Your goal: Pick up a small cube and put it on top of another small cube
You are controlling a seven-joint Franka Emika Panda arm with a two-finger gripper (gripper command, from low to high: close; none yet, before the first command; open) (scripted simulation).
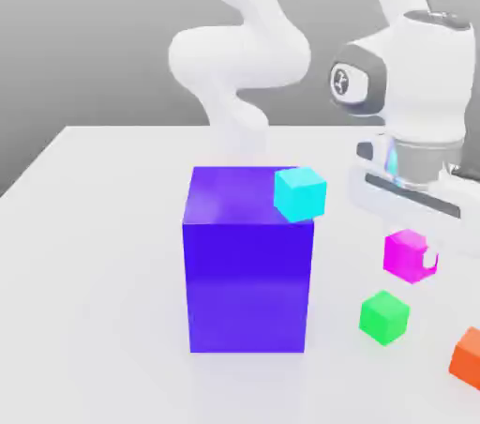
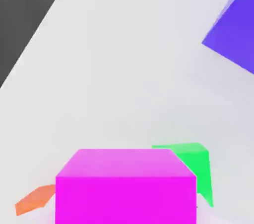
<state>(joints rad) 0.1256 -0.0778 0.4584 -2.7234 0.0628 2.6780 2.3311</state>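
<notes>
White arm's gripper clenched on the pink cube, held above the tabletop; green cube just below it; big blue block and cyan cube toward the exterior view's left

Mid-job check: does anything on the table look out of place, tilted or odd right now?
Nothing looks damaged or spilled. The magenta cube hangs above the table in the gripper, over the green cube. The cyan cube appears tilted by the big blue-purple block's top corner; I cannot tell whether they touch.
</notes>
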